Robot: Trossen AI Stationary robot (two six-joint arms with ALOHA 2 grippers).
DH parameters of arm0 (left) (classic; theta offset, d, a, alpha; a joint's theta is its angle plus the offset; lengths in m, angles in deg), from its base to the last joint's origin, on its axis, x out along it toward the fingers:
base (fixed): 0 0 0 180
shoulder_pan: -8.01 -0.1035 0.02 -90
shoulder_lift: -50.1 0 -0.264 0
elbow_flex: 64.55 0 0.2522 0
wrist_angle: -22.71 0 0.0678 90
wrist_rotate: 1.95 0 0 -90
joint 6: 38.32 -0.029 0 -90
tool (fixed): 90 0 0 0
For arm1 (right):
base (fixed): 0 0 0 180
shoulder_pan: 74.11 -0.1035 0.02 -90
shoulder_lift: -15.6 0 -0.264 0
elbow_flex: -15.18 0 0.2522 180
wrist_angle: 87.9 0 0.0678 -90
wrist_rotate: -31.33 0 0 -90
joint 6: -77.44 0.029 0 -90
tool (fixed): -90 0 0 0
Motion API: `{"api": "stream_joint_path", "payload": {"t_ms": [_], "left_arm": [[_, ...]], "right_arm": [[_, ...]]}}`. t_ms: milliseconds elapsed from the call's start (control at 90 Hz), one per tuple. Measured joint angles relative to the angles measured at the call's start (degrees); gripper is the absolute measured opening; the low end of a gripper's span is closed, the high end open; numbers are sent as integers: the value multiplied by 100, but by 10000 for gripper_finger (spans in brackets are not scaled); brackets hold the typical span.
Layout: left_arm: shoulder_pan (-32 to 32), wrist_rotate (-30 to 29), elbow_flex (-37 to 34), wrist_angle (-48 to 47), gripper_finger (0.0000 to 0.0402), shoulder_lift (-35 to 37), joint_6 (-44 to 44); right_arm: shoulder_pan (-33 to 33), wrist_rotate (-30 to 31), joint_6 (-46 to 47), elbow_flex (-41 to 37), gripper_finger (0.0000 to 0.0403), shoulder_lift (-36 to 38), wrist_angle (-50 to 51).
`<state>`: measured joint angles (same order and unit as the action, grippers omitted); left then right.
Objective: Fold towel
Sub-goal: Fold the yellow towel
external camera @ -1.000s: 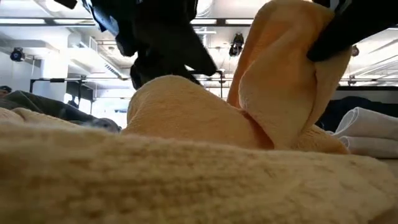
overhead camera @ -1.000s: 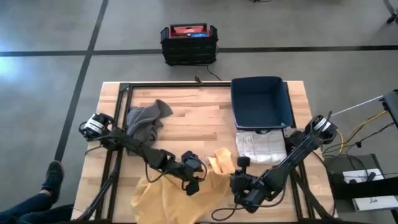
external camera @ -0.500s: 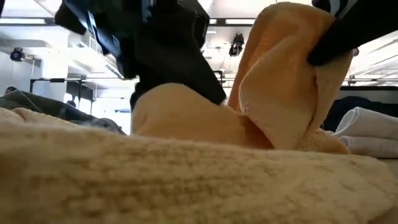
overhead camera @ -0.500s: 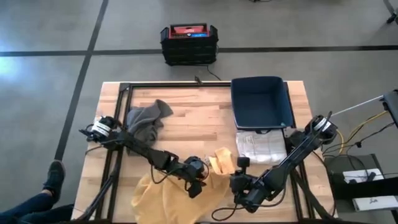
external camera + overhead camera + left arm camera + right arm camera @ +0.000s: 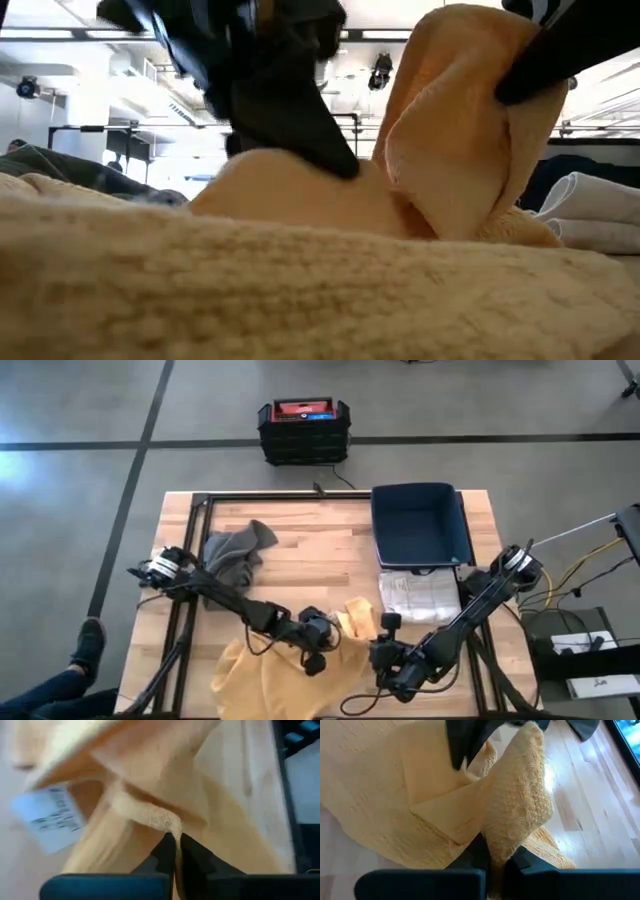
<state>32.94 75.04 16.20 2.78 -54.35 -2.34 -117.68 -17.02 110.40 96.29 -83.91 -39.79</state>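
Note:
A yellow towel [image 5: 280,675] lies bunched at the table's near edge, its lower part flat on the wood. One part of it stands up as a hump [image 5: 358,618] near the table's middle. My left gripper [image 5: 320,640] is shut on a towel edge just left of that hump. To the hump's right, my right gripper [image 5: 383,632] is shut on the raised part. In the left wrist view a white label [image 5: 47,817] shows on the towel. My left gripper pinches a hemmed edge of the towel [image 5: 167,824] between its two fingers. The cloth rises from the fingers in a ridge and falls away slack on both sides. One layer or several, I cannot tell. My right gripper pinches a bunched fold of the towel [image 5: 507,837] between its two fingers. The fold stands upright above the fingers as a thick hump [image 5: 460,120]. The cloth below it lies slack on the table.
A grey cloth [image 5: 235,555] lies crumpled at the far left. A dark blue bin [image 5: 420,525] stands at the far right, with a folded white towel [image 5: 420,598] just in front of it. A black crate [image 5: 304,430] sits on the floor beyond the table.
My left gripper has moved a little toward the table's right edge and down, closer to the raised hump, and has closed on a towel edge. The right gripper and the upright fold have stayed where they were.

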Motion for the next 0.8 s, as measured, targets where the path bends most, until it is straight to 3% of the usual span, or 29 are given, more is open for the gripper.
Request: {"api": "stream_joint_path", "payload": {"t_ms": [200, 400, 578, 722, 800], "left_arm": [[593, -1552, 1277, -2659, 1, 739, -40], [1105, -2682, 2265, -4067, 0, 949, 40], [1651, -3362, 2417, -4984, 0, 923, 705], [1612, -4408, 2417, -6650, 0, 968, 1702], [1329, -4672, 2417, -7287, 0, 977, 1935]], "right_arm": [[14, 29, 80, 0, 0, 2, 8], [247, 48, 820, 0, 0, 4, 4], [498, 42, 1436, 0, 0, 7, -18], [1019, 62, 1009, 25, 0, 95, -36], [1431, 73, 567, 120, 0, 132, -15]]}}
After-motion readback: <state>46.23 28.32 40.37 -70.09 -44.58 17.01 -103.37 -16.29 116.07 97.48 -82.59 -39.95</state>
